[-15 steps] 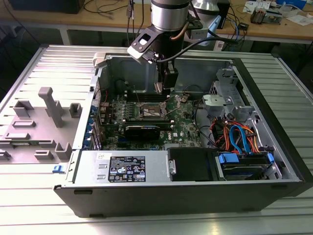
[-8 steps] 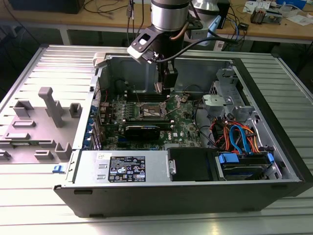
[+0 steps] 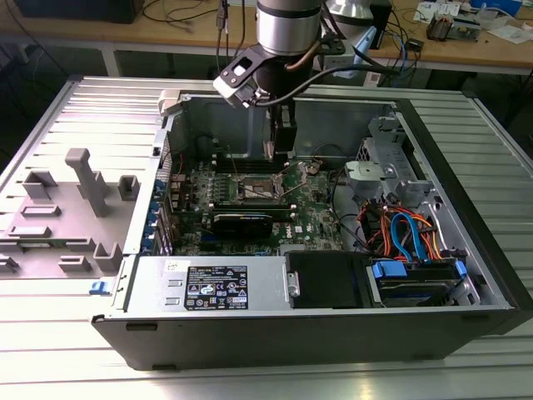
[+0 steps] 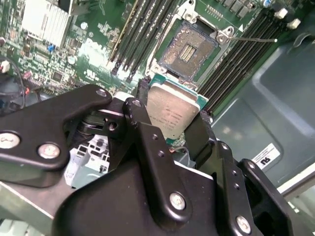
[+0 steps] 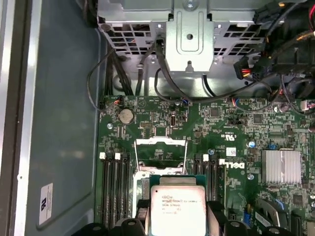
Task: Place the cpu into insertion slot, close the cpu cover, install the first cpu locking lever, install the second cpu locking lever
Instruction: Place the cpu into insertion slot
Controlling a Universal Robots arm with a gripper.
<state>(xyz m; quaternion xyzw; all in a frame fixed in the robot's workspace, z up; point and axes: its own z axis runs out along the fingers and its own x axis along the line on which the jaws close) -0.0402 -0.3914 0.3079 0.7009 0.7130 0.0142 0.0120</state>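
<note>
1. Black hand [image 4: 171,118] is clamped on the cpu [image 4: 173,109] by its edges, above the open insertion slot [image 4: 189,49], not seated.
2. Risk: the cpu looks slightly tilted, though that is hard to judge; lowered askew, it could bend the slot's contacts.

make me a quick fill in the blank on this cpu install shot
1. The gripper is shut on the ____.
2. The insertion slot is ____, with no chip in it.
3. The cpu cover stands ____, not closed.
Missing words: cpu; empty; open.
</note>
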